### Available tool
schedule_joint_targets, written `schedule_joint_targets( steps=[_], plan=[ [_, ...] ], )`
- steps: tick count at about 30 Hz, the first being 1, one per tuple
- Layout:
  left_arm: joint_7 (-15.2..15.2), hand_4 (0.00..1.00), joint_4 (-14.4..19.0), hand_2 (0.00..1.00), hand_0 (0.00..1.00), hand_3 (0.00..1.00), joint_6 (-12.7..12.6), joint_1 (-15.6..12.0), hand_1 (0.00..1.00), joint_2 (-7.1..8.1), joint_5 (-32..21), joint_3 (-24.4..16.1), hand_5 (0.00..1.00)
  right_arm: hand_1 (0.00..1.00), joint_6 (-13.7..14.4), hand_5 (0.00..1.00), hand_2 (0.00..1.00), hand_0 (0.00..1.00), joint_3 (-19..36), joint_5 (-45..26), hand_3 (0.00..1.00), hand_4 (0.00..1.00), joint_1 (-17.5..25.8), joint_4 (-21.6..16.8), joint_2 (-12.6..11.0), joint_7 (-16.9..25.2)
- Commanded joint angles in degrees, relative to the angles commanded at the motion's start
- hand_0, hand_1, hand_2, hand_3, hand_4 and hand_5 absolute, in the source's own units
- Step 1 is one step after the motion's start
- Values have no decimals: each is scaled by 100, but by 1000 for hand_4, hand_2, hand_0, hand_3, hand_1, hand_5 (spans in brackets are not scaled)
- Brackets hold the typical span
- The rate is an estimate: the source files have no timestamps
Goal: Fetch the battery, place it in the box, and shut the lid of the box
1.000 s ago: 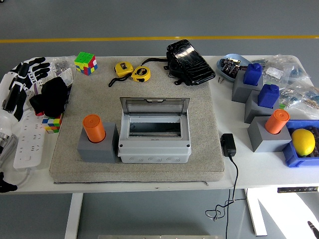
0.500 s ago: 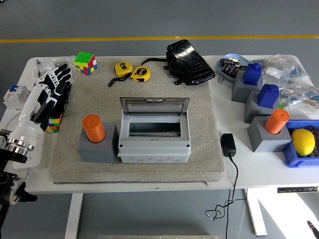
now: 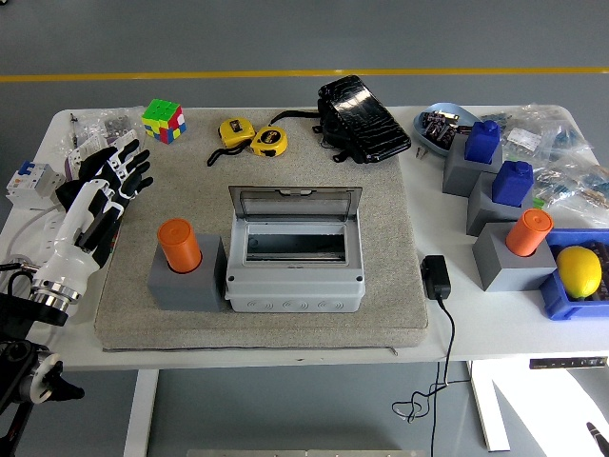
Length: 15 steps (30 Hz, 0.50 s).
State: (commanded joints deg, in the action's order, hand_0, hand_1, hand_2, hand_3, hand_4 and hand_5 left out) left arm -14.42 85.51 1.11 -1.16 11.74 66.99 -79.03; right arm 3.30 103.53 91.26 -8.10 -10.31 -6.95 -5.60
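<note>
Left hand (image 3: 103,190) hovers at the mat's (image 3: 400,286) left edge, fingers spread, holding nothing (orange battery (image 3: 179,246) sits just beside the open-lidded box (image 3: 295,276)).

- Rubik's cube (image 3: 163,120) sits at the far left corner of the grey mat (image 3: 400,238).
- Two yellow tape measures (image 3: 252,137) lie side by side on the mat's far edge.
- Black pouch (image 3: 362,120) rests beside them, to the right.
- Black power adapter (image 3: 436,277) stands off the mat's right edge, cord trailing over the near table edge.
- Lemon (image 3: 579,270) lies in a blue tray (image 3: 559,300) at far right.
- Two blue blocks (image 3: 498,162) sit on grey holders.
</note>
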Motion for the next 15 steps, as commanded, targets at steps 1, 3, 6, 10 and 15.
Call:
schedule_joint_targets(
  steps=[1,3,6,10,15],
  plan=[
    [-8,998,7,977,836,998,-4,-7,954,-8,-21,6,782,827,0,998,798,879,0,3,853,998,1,0,0,-1],
    [-7,998,36,898,812,933,10,-45,877,-6,-69,41,802,827,-1,998,798,879,-17,0,852,998,0,0,-5,-3],
    [22,998,64,898,812,933,85,-120,877,10,-141,78,802,827,-1,998,798,879,-29,-2,852,998,3,0,-14,-4],
    [38,998,72,901,826,906,136,-202,876,50,-191,190,805,826,2,998,797,878,-41,-7,851,998,11,0,-25,-8],
    [13,998,19,881,817,894,126,-234,873,59,-154,331,814,826,0,998,797,878,-59,-13,850,998,23,0,-25,-9]
  ],
)
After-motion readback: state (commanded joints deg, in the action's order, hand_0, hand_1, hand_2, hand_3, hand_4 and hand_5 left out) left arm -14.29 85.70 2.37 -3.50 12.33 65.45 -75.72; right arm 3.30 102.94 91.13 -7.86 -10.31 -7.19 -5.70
